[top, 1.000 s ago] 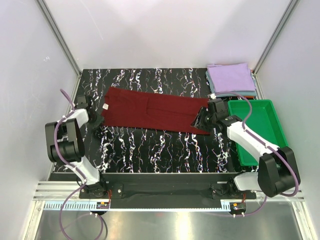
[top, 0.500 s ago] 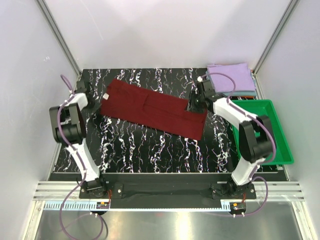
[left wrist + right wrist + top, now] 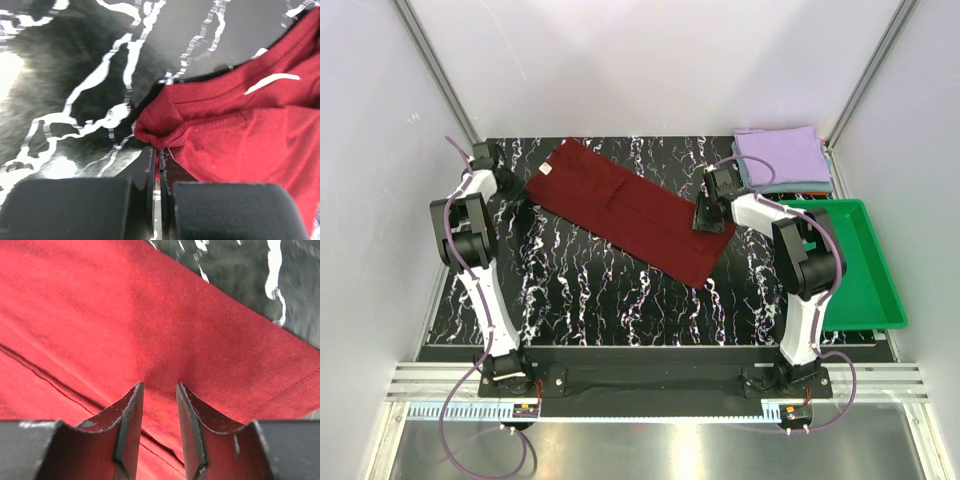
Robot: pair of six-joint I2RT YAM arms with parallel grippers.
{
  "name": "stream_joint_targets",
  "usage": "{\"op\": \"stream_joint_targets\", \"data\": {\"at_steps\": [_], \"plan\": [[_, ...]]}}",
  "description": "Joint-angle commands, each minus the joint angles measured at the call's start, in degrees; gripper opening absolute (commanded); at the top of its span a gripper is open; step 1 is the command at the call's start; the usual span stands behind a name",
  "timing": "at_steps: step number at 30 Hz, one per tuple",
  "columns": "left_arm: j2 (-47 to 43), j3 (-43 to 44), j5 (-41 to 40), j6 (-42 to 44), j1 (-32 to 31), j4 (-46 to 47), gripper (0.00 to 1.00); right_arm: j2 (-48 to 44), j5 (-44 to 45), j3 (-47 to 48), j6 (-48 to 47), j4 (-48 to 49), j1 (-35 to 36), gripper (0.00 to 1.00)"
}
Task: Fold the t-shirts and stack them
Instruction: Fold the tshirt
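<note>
The maroon t-shirt [image 3: 620,210] lies as a long folded strip, slanting from back left to front right on the black marbled table [image 3: 600,300]. Its white neck label [image 3: 547,169] is at the back-left end and also shows in the left wrist view [image 3: 272,82]. My left gripper [image 3: 510,186] is shut on the shirt's left corner [image 3: 160,149]. My right gripper [image 3: 706,217] sits on the shirt's right end near the hem, its jaws narrowly apart with fabric puckered between the tips [image 3: 159,386]. The folded lavender t-shirt [image 3: 782,155] lies on a grey-blue one [image 3: 752,186] at the back right.
A green plastic tray [image 3: 865,262] stands at the right edge, just in front of the folded stack. White walls and metal posts enclose the table on the left, back and right. Both arms reach out along the table's sides.
Both grippers have moved toward the back with the maroon shirt. It has swung from nearly level to a steep slant, and its front-right end now trails nearer the middle.
</note>
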Motion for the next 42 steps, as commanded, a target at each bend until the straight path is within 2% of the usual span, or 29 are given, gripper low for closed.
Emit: {"op": "stream_joint_targets", "data": {"at_steps": [1, 5, 10, 12, 16, 17, 18, 19, 22, 25, 26, 29, 30, 33, 36, 42], "plan": [[1.03, 3.00, 7.82, -0.70, 0.06, 3.86, 0.00, -4.14, 1.87, -7.37, 3.37, 0.80, -0.19, 0.40], [1.47, 4.06, 9.94, -1.49, -0.99, 5.88, 0.00, -9.59, -2.26, -17.03, 8.91, 5.37, 0.42, 0.40], [2.35, 4.94, 11.70, -0.44, -2.66, 7.28, 0.00, -18.62, -1.30, -26.52, 14.98, 6.43, 4.81, 0.40], [3.40, 7.46, 13.19, 1.22, -3.63, 7.55, 0.00, -21.19, -1.56, -29.08, 17.52, 7.13, 7.44, 0.42], [4.47, 9.96, 14.88, 3.16, -3.90, 1.23, 0.02, -24.27, -4.03, -29.45, 18.68, 6.35, 8.42, 0.43], [1.50, 8.55, 14.18, 3.60, -3.72, 1.14, 0.12, -24.71, -3.24, -29.10, 17.46, 5.56, 8.42, 0.43], [-0.27, 6.97, 12.69, 3.86, -3.72, 1.14, 0.36, -25.15, -2.44, -27.62, 16.58, 3.38, 8.42, 0.44], [-2.11, 5.13, 8.06, 4.13, -3.72, 0.35, 0.49, -25.51, -0.70, -26.56, 15.44, 1.79, 8.42, 0.45], [-8.27, 2.13, -1.17, 5.88, -3.54, -5.42, 0.57, -25.25, 0.20, -21.55, 10.60, -3.58, 8.34, 0.45], [-12.05, 0.99, -4.37, 5.71, -3.28, -10.20, 0.58, -24.46, 1.25, -18.64, 7.17, -6.13, 8.33, 0.46], [-13.20, -2.33, -3.94, 4.49, -3.72, -10.20, 0.58, -23.93, 1.43, -18.11, 5.68, -6.57, 8.25, 0.46], [-18.64, -9.63, -3.50, 1.25, -5.38, -6.09, 0.58, -20.86, 2.84, -15.65, 2.69, -8.86, 7.02, 0.46], [-20.48, -14.44, -3.50, 0.45, -5.83, -3.46, 0.58, -19.46, 2.92, -14.86, 2.16, -9.65, 6.67, 0.46], [-21.38, -21.40, 0.00, -2.37, -8.28, 2.95, 0.57, -17.87, 3.10, -14.07, 0.57, -10.35, 5.17, 0.45], [-19.81, -23.62, 3.00, -3.95, -10.83, 6.05, 0.54, -17.16, 5.38, -13.98, -0.57, -10.62, 4.47, 0.42], [-14.62, -21.79, 1.17, -5.63, -14.44, 3.34, 0.54, -16.37, 4.51, -16.69, -0.40, -8.25, 4.20, 0.38]]}}
